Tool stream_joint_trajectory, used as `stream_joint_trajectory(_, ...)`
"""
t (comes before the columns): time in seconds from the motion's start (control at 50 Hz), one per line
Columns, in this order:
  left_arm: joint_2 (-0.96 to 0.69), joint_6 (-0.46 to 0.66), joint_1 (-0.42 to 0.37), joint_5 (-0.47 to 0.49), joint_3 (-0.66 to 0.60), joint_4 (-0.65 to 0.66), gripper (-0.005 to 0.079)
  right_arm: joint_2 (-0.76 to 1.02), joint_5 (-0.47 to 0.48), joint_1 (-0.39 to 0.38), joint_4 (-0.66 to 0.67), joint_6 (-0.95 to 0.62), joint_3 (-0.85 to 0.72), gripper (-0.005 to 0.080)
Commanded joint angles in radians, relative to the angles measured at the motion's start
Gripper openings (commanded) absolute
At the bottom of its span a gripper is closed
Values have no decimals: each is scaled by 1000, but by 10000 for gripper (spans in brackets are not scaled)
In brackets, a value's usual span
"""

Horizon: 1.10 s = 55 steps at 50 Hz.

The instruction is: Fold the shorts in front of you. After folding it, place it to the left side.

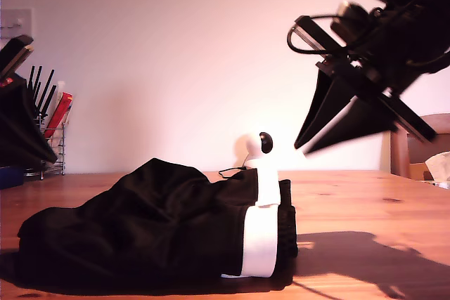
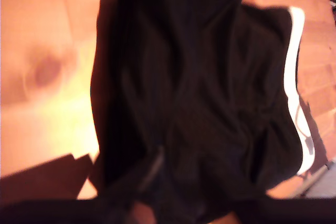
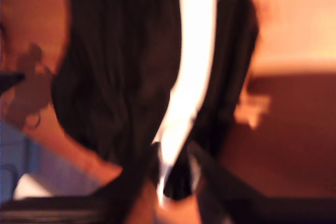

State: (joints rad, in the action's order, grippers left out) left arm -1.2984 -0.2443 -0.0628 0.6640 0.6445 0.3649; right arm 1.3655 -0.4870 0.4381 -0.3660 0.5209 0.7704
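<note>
The black shorts (image 1: pixel 155 230) lie bunched on the wooden table (image 1: pixel 365 209), with the broad white stripe (image 1: pixel 260 240) on the end toward the exterior view's right. My second gripper (image 1: pixel 302 150) hangs high above the table at the exterior view's right, clear of the cloth. In its blurred wrist view the second gripper (image 3: pixel 173 156) shows a gap between its fingers, over the white stripe (image 3: pixel 194 66). My first gripper (image 1: pixel 42 147) is a dark shape at the exterior view's left edge. Its wrist view looks down on the shorts (image 2: pixel 199 103); its fingers are lost in dark blur.
A wire rack (image 1: pixel 50 128) with dark and red items stands at the back on the exterior view's left. A small white round device (image 1: pixel 259 147) with a cable sits just behind the shorts. A wooden chair (image 1: pixel 418 149) is at the exterior view's right edge.
</note>
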Motion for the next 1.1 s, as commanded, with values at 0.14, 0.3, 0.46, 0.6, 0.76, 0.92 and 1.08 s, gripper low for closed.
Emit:
stream_joint_trajectory(0.14, -59, -8, 1, 14, -23, 7, 576, 12, -36, 41, -14, 39, 4, 540)
stream_joint_trajectory(0.3, -110, -9, 1, 39, -23, 1, 629, 31, -38, 66, -19, 66, 4, 540)
stream_joint_trajectory(0.46, -137, 8, 0, 28, -23, -2, 637, 34, -21, 73, -30, 66, 4, 541)
stream_joint_trajectory(0.6, -141, 3, -12, -4, -23, -26, 638, 51, 10, 73, -29, 59, 4, 541)
stream_joint_trajectory(0.76, -172, 1, -18, -21, -23, -28, 638, 100, 29, 92, -26, 56, 4, 543)
stream_joint_trajectory(0.92, -232, 1, -36, -9, -23, -23, 638, 148, 24, 119, -14, 68, 4, 546)
stream_joint_trajectory(1.08, -262, 1, -65, -7, -23, -28, 638, 187, 21, 143, 17, 83, 4, 546)
